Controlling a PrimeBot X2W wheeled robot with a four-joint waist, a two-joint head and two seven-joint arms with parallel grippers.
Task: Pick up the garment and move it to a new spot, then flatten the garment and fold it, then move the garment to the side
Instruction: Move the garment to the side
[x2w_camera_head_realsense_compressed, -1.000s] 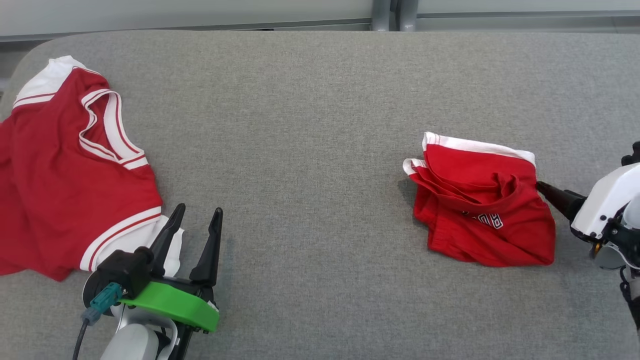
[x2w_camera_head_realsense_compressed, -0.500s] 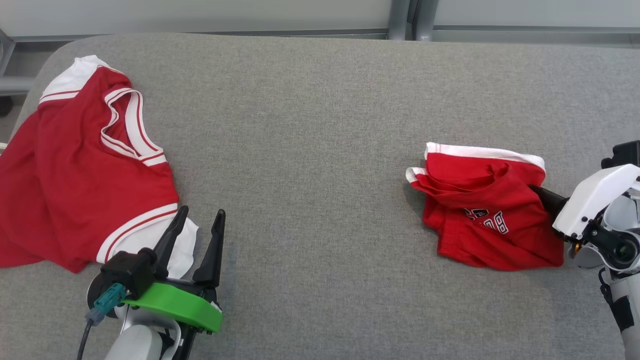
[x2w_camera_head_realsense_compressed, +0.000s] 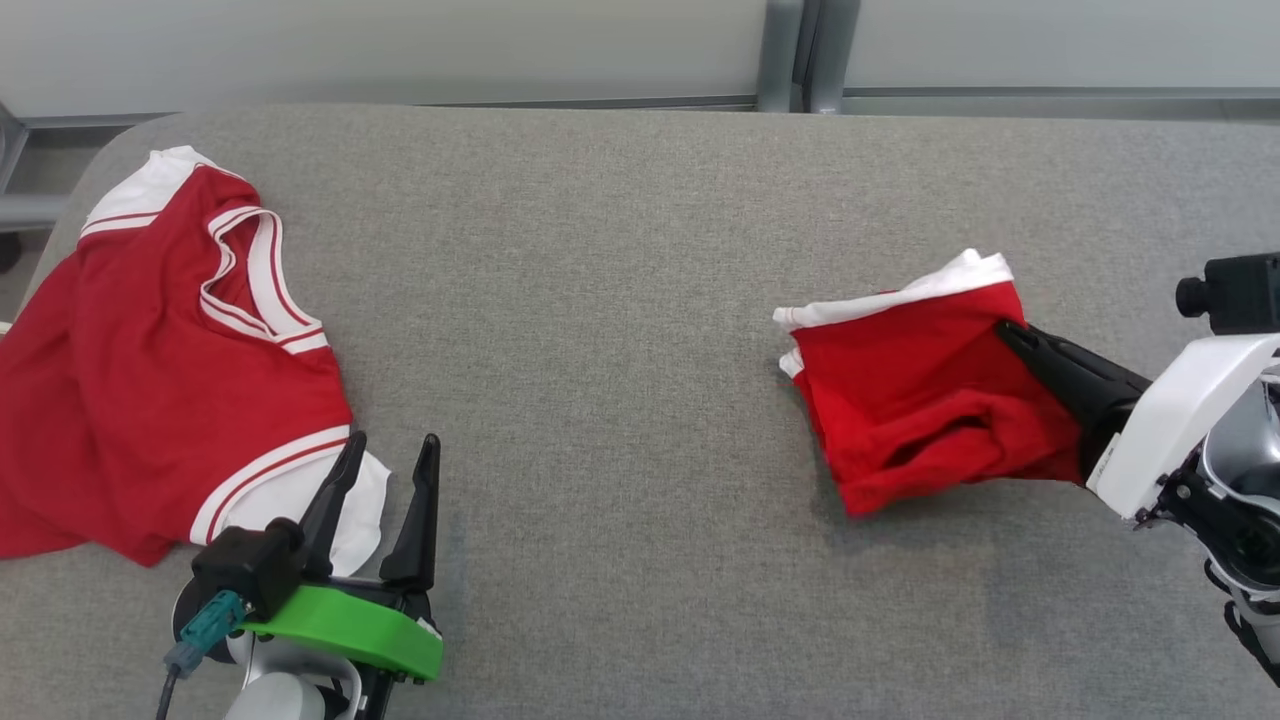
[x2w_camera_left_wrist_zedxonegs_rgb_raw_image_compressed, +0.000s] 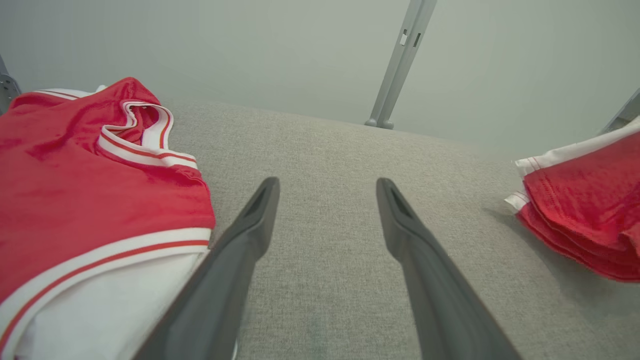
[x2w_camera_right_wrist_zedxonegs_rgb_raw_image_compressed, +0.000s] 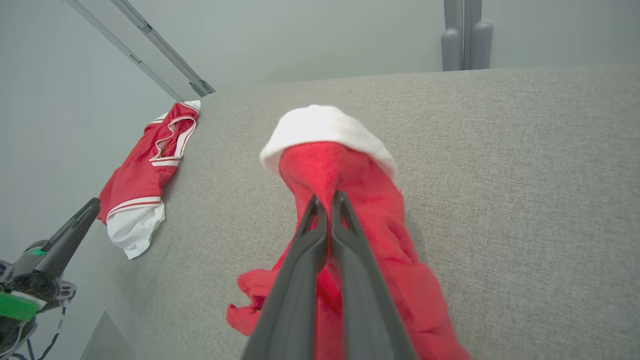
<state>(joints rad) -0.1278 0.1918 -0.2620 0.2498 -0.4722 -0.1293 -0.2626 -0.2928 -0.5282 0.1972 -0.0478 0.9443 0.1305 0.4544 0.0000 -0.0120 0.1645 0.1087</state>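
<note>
The garment (x2w_camera_head_realsense_compressed: 920, 390), a bunched red knit with a white band along its far edge, sits at the right of the grey table (x2w_camera_head_realsense_compressed: 600, 250). The right gripper (x2w_camera_head_realsense_compressed: 1005, 330) meets its upper right corner. From the head view it reads as a rough square with a dark shadow under its near edge. The right wrist view adds that the two dark fingers are pressed together, pinching a ridge of red cloth, with the white band humped just beyond their tips. The left wrist view shows the garment's stacked, stitched layers at its left edge.

The left gripper (x2w_camera_head_realsense_compressed: 392, 445) rests with its tapered fingers spread wide and empty, just beside the white hem of a red jersey (x2w_camera_head_realsense_compressed: 150, 350) lying rumpled at the table's left. The table's cover is coarse woven fabric.
</note>
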